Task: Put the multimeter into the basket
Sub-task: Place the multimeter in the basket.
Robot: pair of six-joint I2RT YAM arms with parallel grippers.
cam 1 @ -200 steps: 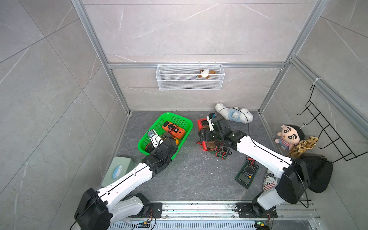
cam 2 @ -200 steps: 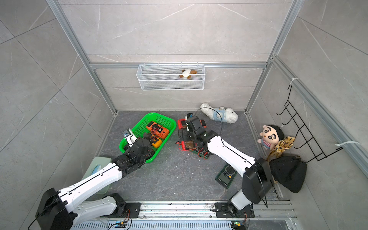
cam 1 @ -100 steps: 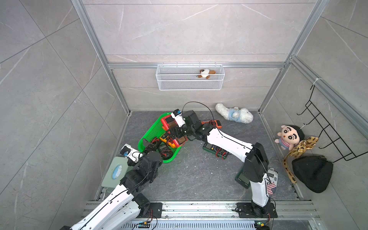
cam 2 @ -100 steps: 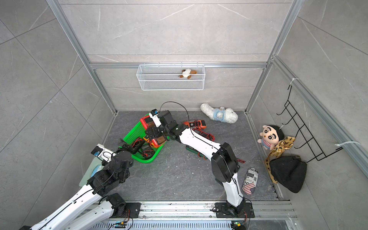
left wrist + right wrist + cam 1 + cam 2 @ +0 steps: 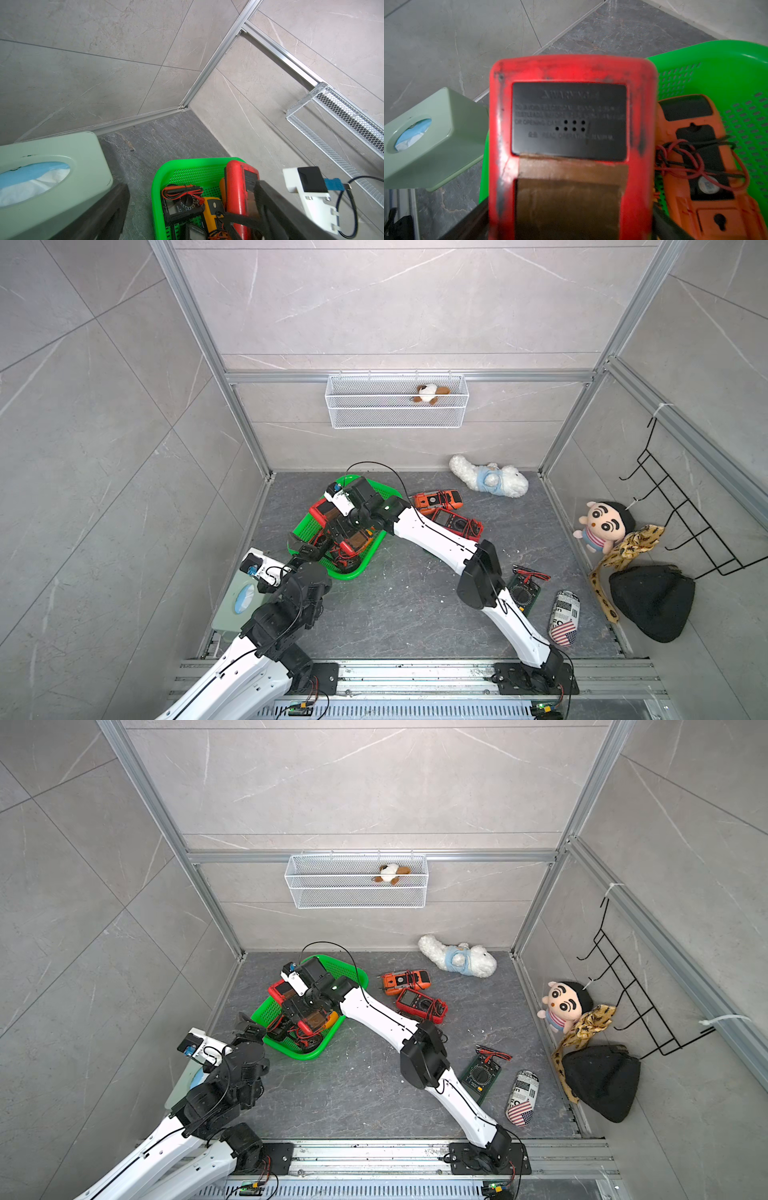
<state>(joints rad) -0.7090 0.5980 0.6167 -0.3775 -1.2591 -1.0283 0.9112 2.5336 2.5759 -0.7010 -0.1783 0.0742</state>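
Gripping the red multimeter [image 5: 571,116] by its long edges, your right gripper [image 5: 571,205] holds it tilted inside the green basket [image 5: 308,1055]. Its back face shows in the right wrist view, and it sits along the basket's 9 o'clock side. A second ago that gripper was already up above the meters on the floor [image 5: 395,614] at the basket's 3 o'clock, where an orange multimeter [image 5: 436,499] and a second red multimeter [image 5: 457,526] lie now. Half a second ago the load had just come in over the 3 o'clock rim. The carry looks all but done, and what I judge you have left is to let go and draw back. Your left gripper [image 5: 305,548], over the basket a second ago, has pulled back to the rim's 8 o'clock, jaws wide apart and empty, so it is out of your way. A dark green multimeter [image 5: 524,594] lies well apart at the basket's 4 o'clock.

You cannot tell whether the held meter already rests on the black multimeter [image 5: 178,205] and the others in the basket or hangs above them, because the gripper's own body covers its middle in both top views. The right wrist view is blurred and the label unreadable. The fingertips are hidden behind the held meter's edges, so the exact bite stays unseen.
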